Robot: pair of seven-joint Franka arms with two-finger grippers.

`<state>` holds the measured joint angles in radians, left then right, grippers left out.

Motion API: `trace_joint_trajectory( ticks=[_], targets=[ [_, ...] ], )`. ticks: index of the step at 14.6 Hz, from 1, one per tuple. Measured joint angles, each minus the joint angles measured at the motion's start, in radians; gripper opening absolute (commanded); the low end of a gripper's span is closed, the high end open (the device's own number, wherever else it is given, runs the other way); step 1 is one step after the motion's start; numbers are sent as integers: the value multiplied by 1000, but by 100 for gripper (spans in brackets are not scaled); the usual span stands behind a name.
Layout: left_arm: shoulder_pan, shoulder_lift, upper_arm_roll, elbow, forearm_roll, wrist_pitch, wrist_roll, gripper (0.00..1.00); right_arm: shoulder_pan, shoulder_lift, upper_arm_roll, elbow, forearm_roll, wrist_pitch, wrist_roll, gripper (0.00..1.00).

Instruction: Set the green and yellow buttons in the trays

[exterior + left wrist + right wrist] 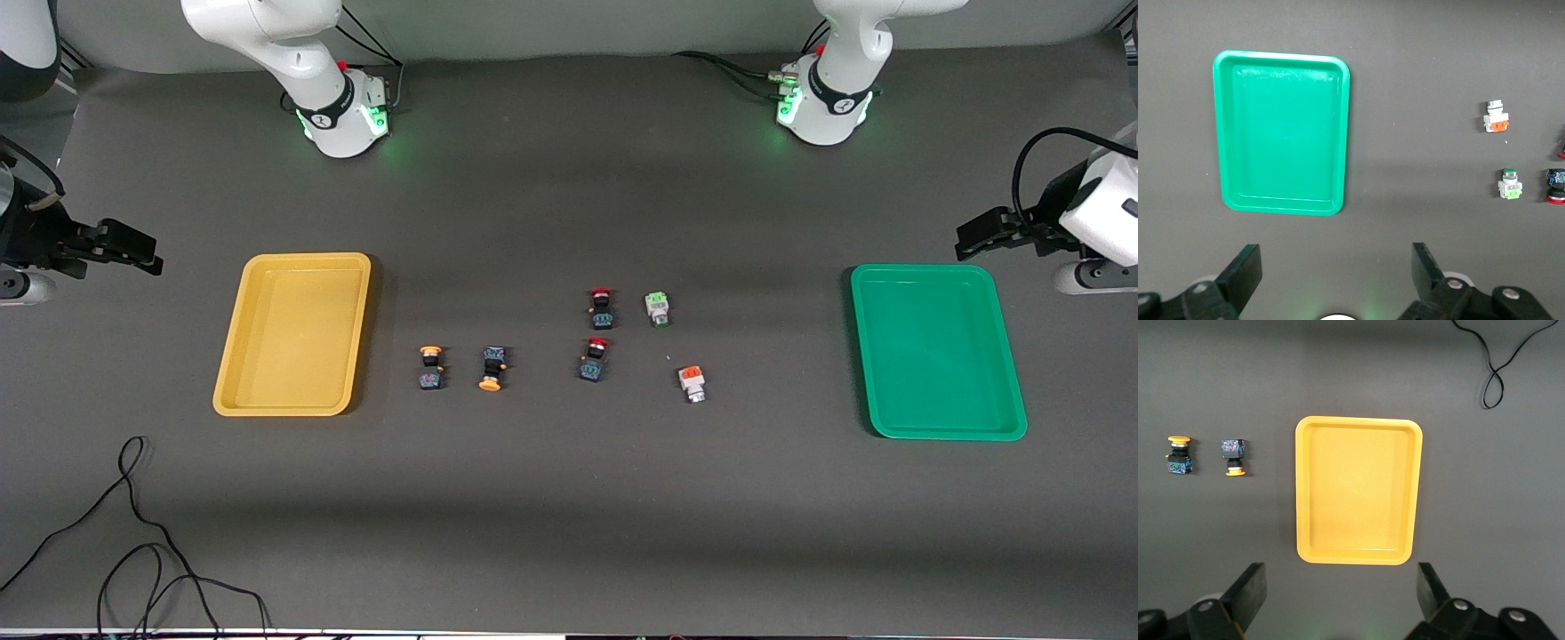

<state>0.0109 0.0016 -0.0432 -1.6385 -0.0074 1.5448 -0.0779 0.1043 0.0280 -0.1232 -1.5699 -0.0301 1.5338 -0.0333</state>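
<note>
Both arms are waiting at the ends of the tabletop (569, 533), each cut off by the front view's edge so that only the wrist and dark fingers are showing. The left end effector (1335, 277) is hanging released, its jaws standing wide apart and holding nothing, over bare tabletop just beside the green tray (1281, 133). The right end effector (1341, 597) is likewise released and empty, hanging just beside the yellow tray (1358, 490). In each wrist view only the fingertips are showing; the rest is running off the picture.

Both trays are lying empty. All six buttons are sitting on the tabletop between the trays, well apart from either end effector. Two yellow-capped buttons (431, 367) (492, 368) are lying nearest the yellow tray, side by side with caps pointing opposite ways. Two red-capped buttons (601, 308) (594, 359) are lying near the middle; in the left wrist view both are cut off at the edge. The green-capped button (657, 308) and the orange-capped button (692, 383) are lying closest to the green tray, the orange one nearer the front camera. A black cable (133, 533) is looping across the tabletop's near corner, running out of view.
</note>
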Motion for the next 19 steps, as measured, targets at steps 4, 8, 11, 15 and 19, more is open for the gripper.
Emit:
trace_joint_trajectory(
  ticks=[4, 8, 11, 15, 19],
  targets=[
    [0, 0, 0, 0, 0, 0, 0, 100, 0, 0, 0, 0, 0, -4, 0, 100],
    [0, 0, 0, 0, 0, 0, 0, 100, 0, 1, 1, 0, 0, -4, 0, 100],
    [-1, 0, -2, 0, 0, 0, 1, 100, -1, 1, 0, 0, 0, -4, 0, 100],
    [-34, 0, -25, -7, -8, 0, -2, 100, -1, 5, 0, 11, 0, -4, 0, 100],
    [-143, 1, -42, -43, -56, -8, -61, 100, -1, 9, 0, 24, 5, -4, 0, 100]
  ],
)
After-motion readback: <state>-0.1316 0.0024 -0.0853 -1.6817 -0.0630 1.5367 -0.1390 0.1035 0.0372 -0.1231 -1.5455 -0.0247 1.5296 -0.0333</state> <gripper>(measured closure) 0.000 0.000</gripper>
